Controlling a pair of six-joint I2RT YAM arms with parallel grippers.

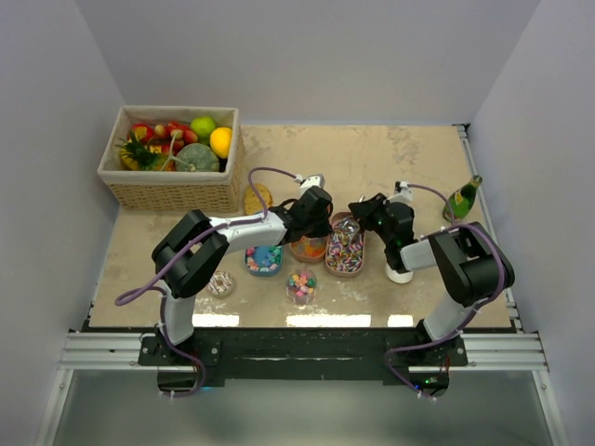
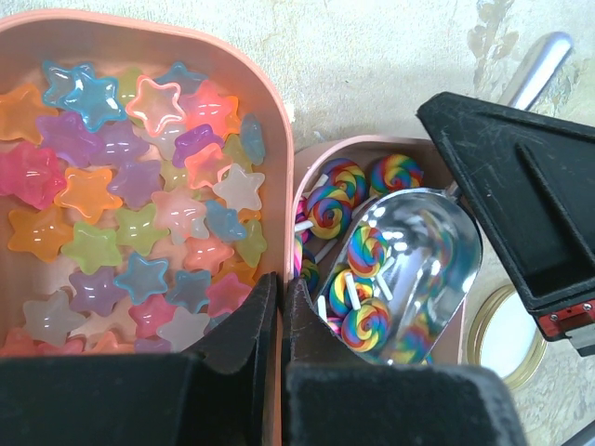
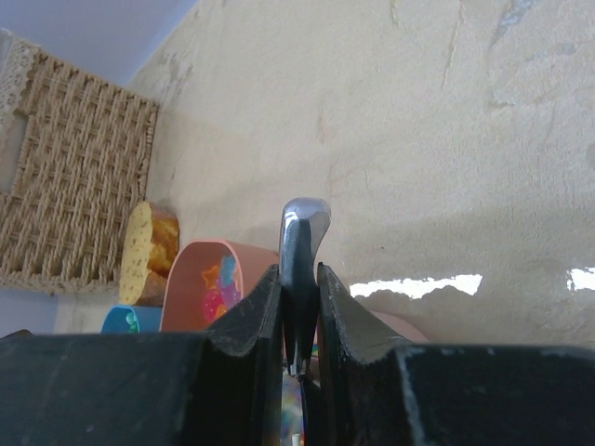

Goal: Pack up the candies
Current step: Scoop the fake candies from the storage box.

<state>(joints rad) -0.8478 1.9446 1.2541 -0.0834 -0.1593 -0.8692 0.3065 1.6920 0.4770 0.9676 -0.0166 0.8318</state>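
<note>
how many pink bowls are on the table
2: the star-candy bowl on the left, its rim in the left gripper; the lollipop bowl beside it, scoop inside. No others visible.

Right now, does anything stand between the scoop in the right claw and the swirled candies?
Nothing visible. The right claw is shut on the scoop, whose pan already lies among the swirled candies in their pink bowl. The left claw clamps the star bowl beside it.

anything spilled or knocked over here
Nothing stands out. The star candies sit inside their pink bowl, the swirl lollipops inside theirs, and the metal scoop, held by the right pincer, carries a few lollipops without spilling.
</note>
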